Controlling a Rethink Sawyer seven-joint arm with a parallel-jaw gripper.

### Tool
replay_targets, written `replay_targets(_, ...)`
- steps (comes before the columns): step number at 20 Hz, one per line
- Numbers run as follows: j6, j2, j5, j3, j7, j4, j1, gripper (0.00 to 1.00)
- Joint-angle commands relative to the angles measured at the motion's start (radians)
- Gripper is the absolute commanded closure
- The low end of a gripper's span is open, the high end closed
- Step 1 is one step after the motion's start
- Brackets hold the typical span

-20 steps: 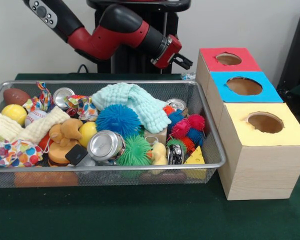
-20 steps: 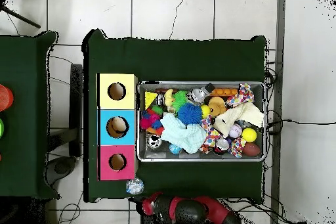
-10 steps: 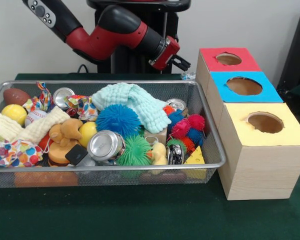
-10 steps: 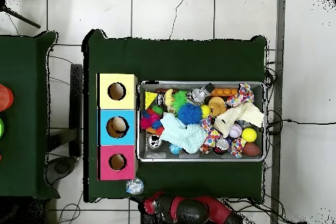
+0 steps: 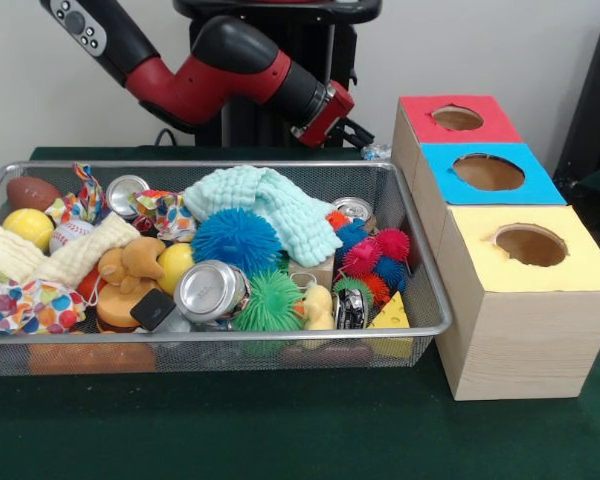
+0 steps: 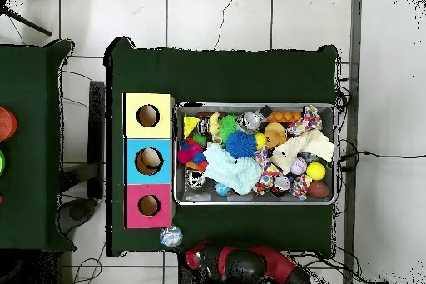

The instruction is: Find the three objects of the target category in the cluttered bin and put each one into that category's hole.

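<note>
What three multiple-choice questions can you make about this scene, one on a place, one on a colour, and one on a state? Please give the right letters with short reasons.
1. Where does the row of three wooden boxes stand in the front view?
A. To the right of the bin
B. Inside the bin
C. To the left of the bin

2. Which colour is the top of the box nearest to the front camera?
A. Red
B. Blue
C. Yellow

3. What is the state of the pincer?
A. It grips a can
B. It hangs behind the bin's far rim, holding nothing from the bin
C. It presses on the cloth

Answers:
1. A: the boxes flank the bin at its right end.
2. C: the yellow box is nearest, then the blue box, then the red box.
3. B: the pincer is above the table behind the bin, touching nothing in it.
</note>
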Motion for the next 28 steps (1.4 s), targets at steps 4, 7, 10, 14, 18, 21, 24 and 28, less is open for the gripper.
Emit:
replay_targets(4, 0.093, 0.050, 0.038, 0.037, -0.362, -0.213, -0.024, 1.00)
replay_targets(7, 0.078, 0.045, 0.031, 0.041, -0.344, -0.213, -0.022, 1.00)
replay_targets(10, 0.051, 0.022, 0.008, 0.049, -0.313, -0.203, -0.010, 1.00)
replay_targets(14, 0.080, 0.021, 0.022, 0.054, -0.347, -0.212, -0.011, 1.00)
replay_targets(18, 0.106, -0.008, 0.029, 0.063, -0.357, -0.209, 0.001, 1.00)
replay_targets(21, 0.129, -0.010, 0.038, 0.069, -0.380, -0.219, 0.008, 1.00)
replay_targets(24, 0.151, -0.016, 0.051, 0.072, -0.391, -0.225, 0.012, 0.00)
replay_targets(28, 0.175, -0.036, 0.069, 0.067, -0.364, -0.230, 0.043, 0.00)
